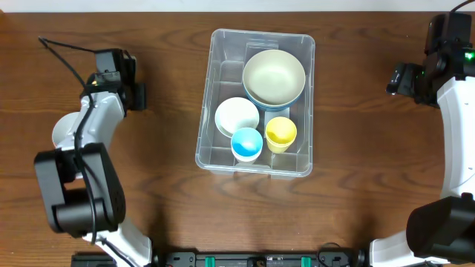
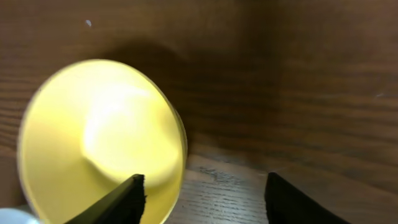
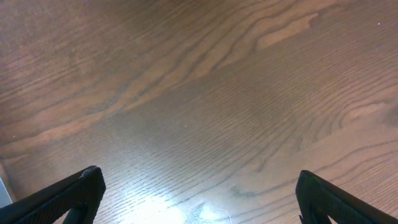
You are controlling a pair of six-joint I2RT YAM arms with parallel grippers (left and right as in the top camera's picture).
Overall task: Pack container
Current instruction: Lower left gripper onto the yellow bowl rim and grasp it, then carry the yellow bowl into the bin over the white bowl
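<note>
Straddling the rim of the yellow cup (image 2: 99,130), at 9 o'clock of the container (image 1: 205,148), the left gripper (image 2: 205,179) was seen half-open; centring before closure was advised. The right gripper (image 3: 199,173) was seen wide, empty.

Overhead sharp, even light; left wrist blurry, dim; right wrist table (image 3: 205,112) glare

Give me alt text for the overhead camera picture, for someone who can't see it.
A clear plastic container sits mid-table on a dark wooden table, holding a large cream bowl, a small white bowl, a blue cup and a yellow cup. The left arm and right arm stand off to either side, neither reaching into it.
</note>
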